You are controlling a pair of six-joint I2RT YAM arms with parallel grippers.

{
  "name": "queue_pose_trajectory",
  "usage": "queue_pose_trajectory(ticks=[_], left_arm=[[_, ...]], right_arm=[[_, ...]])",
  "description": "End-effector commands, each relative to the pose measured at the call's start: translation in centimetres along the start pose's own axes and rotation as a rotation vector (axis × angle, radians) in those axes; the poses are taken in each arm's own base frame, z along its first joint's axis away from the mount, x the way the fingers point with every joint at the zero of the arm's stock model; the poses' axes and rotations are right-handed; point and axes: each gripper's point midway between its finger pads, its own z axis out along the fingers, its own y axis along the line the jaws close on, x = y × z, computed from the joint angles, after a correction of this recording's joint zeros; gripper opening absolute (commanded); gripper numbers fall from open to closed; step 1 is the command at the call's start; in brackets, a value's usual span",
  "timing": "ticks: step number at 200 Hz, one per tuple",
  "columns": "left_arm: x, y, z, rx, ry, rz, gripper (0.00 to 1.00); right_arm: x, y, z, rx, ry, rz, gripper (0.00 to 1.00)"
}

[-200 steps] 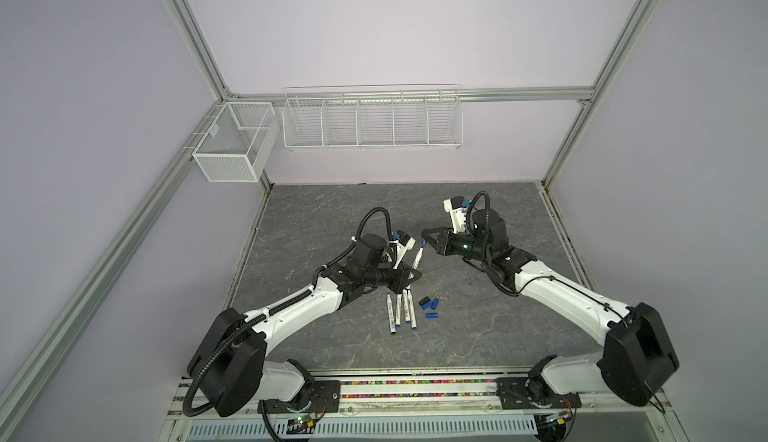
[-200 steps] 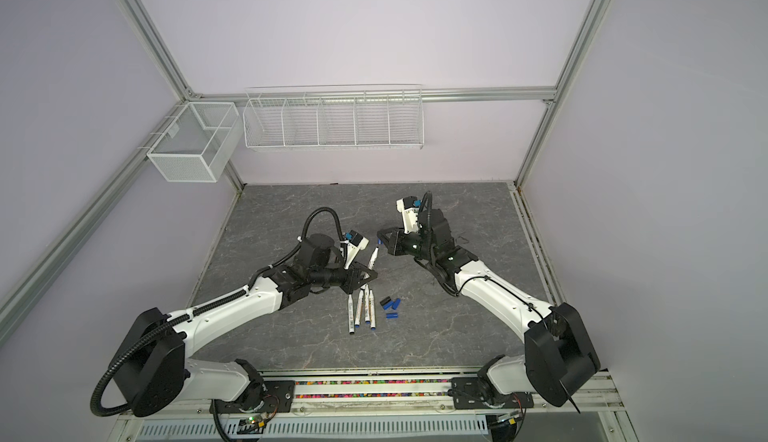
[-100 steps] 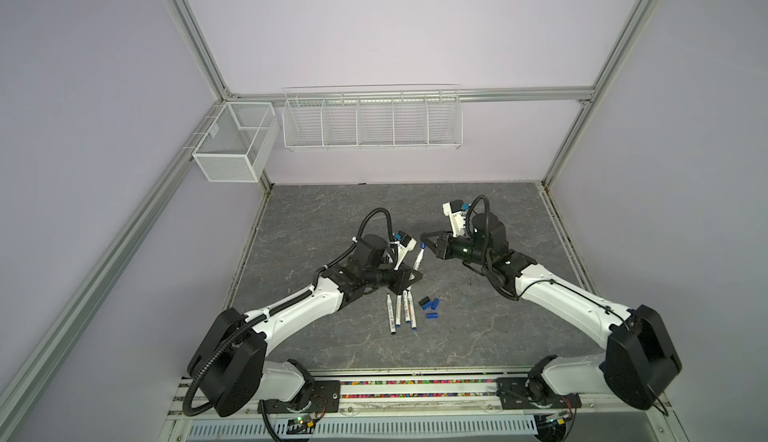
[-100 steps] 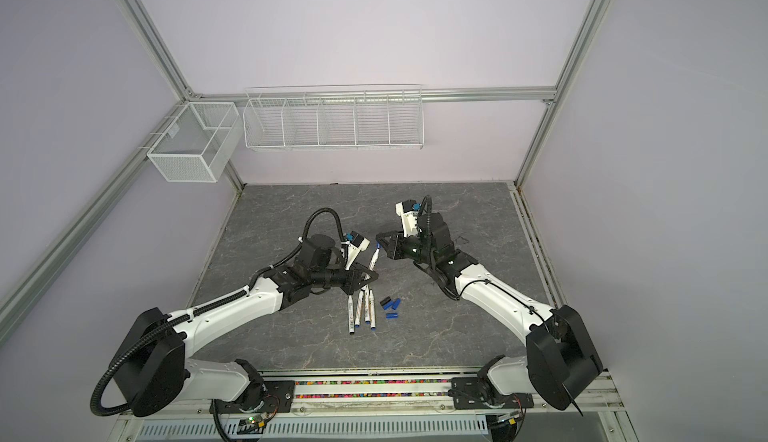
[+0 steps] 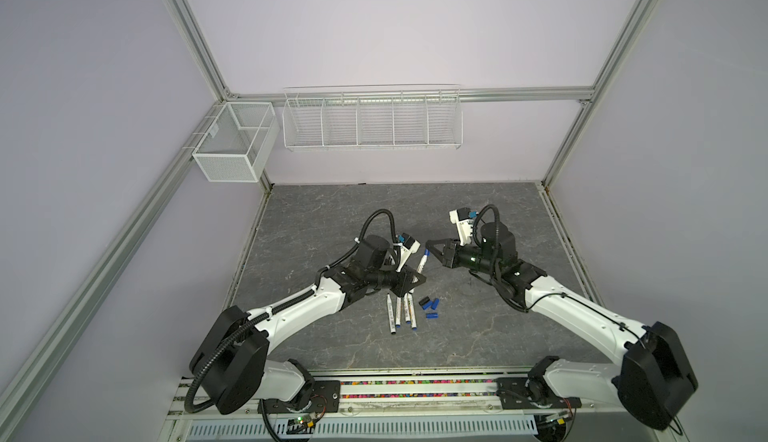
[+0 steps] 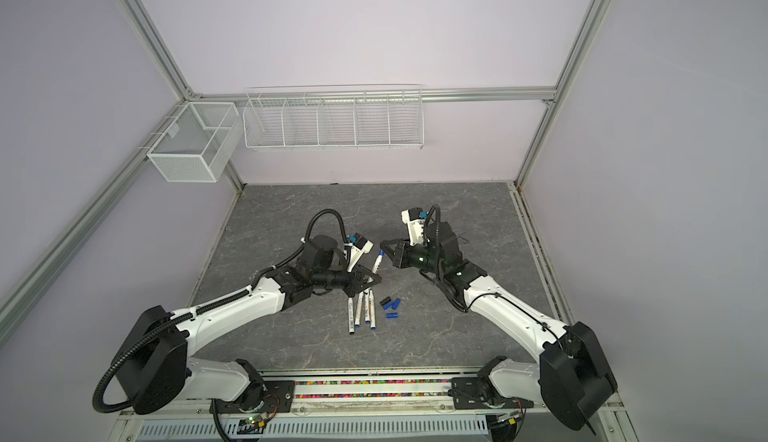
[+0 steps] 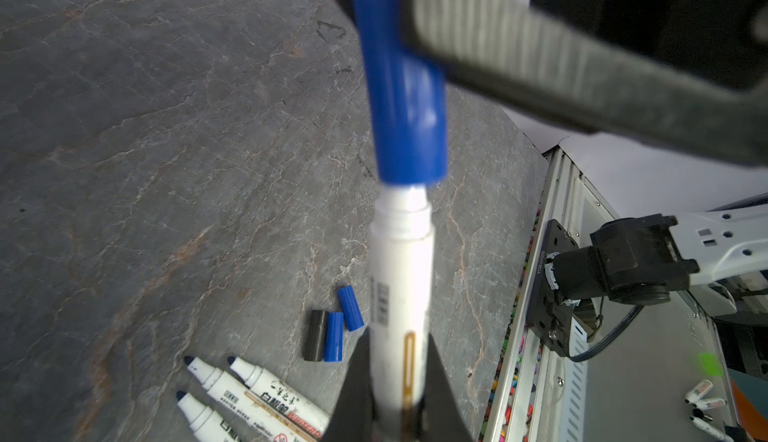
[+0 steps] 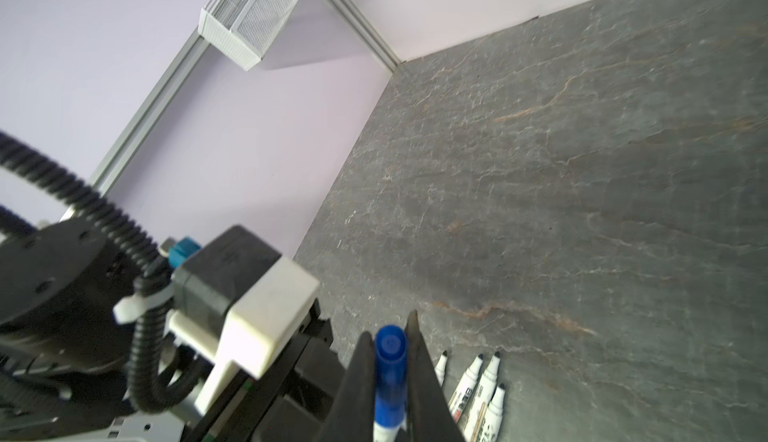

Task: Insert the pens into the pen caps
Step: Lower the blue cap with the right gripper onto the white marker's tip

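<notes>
Grey stone-look bench (image 5: 332, 220), purple walls, and contact at centre. No more gap as of a second ago: swung in from 2 o'clock with the right jaws pinched tight on the blue cap (image 7: 405, 120), mouth now over the nib of the held pen (image 5: 422, 263). Clamped low on that barrel with the left jaws. Not home yet (white collar showing below the cap's rim), so probably one more push along the axis. Waiting at 6 o'clock: four bare pens (image 5: 398, 311); at 5 o'clock, four loose caps (image 5: 434, 304).
</notes>
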Motion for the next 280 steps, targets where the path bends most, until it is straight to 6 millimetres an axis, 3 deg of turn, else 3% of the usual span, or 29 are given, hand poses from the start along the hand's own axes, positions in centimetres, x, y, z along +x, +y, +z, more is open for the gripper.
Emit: queue_pose_trajectory(ticks=[1, 43, 94, 163, 280], left_arm=[[-3.1, 0.6, -0.2, -0.038, -0.087, 0.026, 0.0], [-3.6, 0.5, -0.2, -0.034, -0.103, 0.022, 0.0], [-4.5, 0.6, -0.5, -0.055, -0.142, 0.026, 0.0], [-4.8, 0.5, -0.6, -0.051, -0.151, 0.039, 0.0], [-5.7, -0.1, -0.8, -0.036, -0.162, 0.075, 0.0]], right_arm=[[2.3, 0.5, -0.4, -0.036, 0.095, 0.034, 0.07], [2.9, 0.7, 0.0, -0.057, 0.141, 0.036, 0.07], [4.6, 1.5, -0.9, -0.116, 0.276, 0.013, 0.07], [9.5, 1.9, -2.4, -0.224, 0.492, 0.102, 0.07], [12.3, 3.5, -4.4, -0.358, 0.62, 0.194, 0.07]])
